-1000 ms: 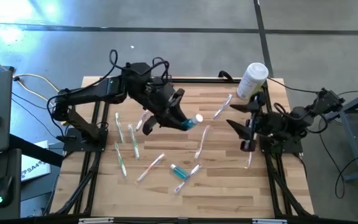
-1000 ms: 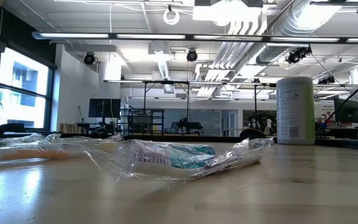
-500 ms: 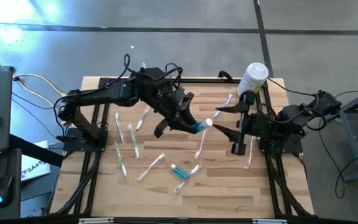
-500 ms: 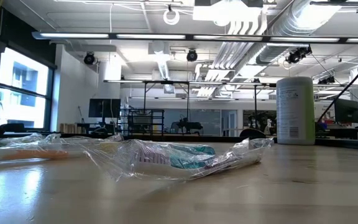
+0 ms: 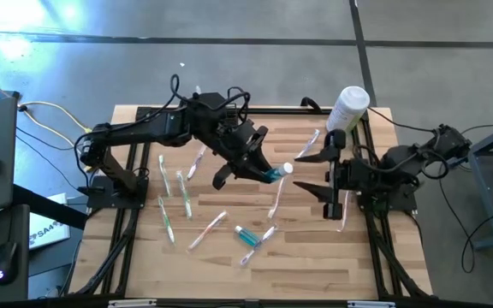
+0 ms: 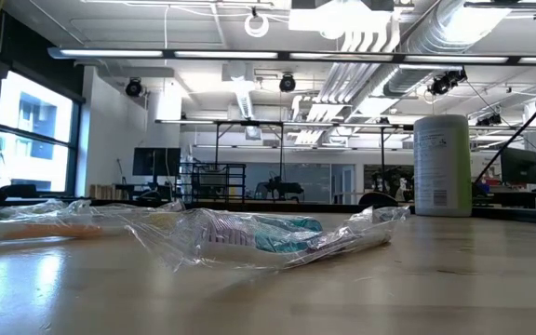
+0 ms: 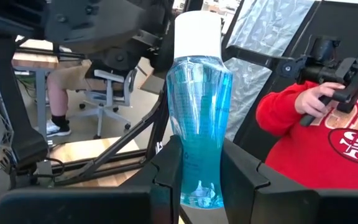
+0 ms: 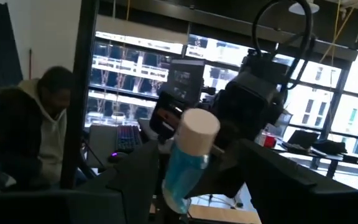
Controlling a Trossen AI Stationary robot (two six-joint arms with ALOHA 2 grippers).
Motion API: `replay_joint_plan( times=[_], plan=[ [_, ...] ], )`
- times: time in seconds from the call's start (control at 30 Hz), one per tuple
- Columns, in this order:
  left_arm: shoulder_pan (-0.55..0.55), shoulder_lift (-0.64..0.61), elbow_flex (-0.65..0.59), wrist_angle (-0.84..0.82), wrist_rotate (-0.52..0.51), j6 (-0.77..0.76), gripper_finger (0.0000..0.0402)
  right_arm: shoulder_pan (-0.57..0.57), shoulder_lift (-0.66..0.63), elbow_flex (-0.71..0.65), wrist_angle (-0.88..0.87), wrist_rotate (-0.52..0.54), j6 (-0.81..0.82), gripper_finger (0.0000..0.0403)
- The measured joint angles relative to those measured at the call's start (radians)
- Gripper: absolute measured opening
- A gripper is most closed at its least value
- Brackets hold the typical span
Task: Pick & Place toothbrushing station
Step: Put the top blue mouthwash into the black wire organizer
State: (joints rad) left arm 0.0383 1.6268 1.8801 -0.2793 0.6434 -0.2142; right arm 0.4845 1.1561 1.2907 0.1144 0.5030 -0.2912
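Grey floor (image 5: 452, 51), tall windows (image 6: 21, 140) (left side), ceiling ducts (image 6: 380, 42)

The blue bottle (image 5: 274, 174) is being carried rightward by the left pincer (image 5: 268, 174); the right pincer (image 5: 315, 174) is being brought closer.

Glossy clear-plastic bottle (image 7: 199, 118), wooden table (image 5: 315, 265)

Blue bottle held up facing the right wrist camera

A clear blue bottle (image 8: 185, 165) with a white cap (image 8: 198, 129) tilts in the left gripper (image 8: 185, 186), dark arm behind it; a person in a hooded top (image 8: 27, 134) sits by bright windows (image 8: 129, 81).
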Motion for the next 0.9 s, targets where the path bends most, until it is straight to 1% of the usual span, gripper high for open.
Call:
replay_joint_plan(
  times=[0.13, 0.27, 0.33, 0.6, 0.9],
  plan=[
    [0.0, 0.008, 0.001, 0.005, -0.004, 0.0, 0.0071, -0.018, 0.0, 0.0, -0.002, -0.024, 0.008, 0.0215],
    [0.0, 0.018, 0.0, -0.001, -0.01, 0.0, 0.0071, -0.036, 0.0, 0.0, -0.007, -0.086, 0.011, 0.0215],
    [0.0, 0.028, 0.003, 0.009, -0.009, -0.001, 0.0071, -0.045, 0.0, 0.0, -0.008, -0.095, 0.012, 0.0215],
    [0.0, 0.042, 0.0, 0.017, -0.01, -0.019, 0.0071, -0.089, 0.0, -0.001, -0.061, -0.19, 0.126, 0.0215],
    [0.0, 0.042, 0.0, 0.024, -0.009, -0.023, 0.0071, -0.098, 0.0, -0.001, -0.064, -0.199, 0.117, 0.0215]
  ],
)
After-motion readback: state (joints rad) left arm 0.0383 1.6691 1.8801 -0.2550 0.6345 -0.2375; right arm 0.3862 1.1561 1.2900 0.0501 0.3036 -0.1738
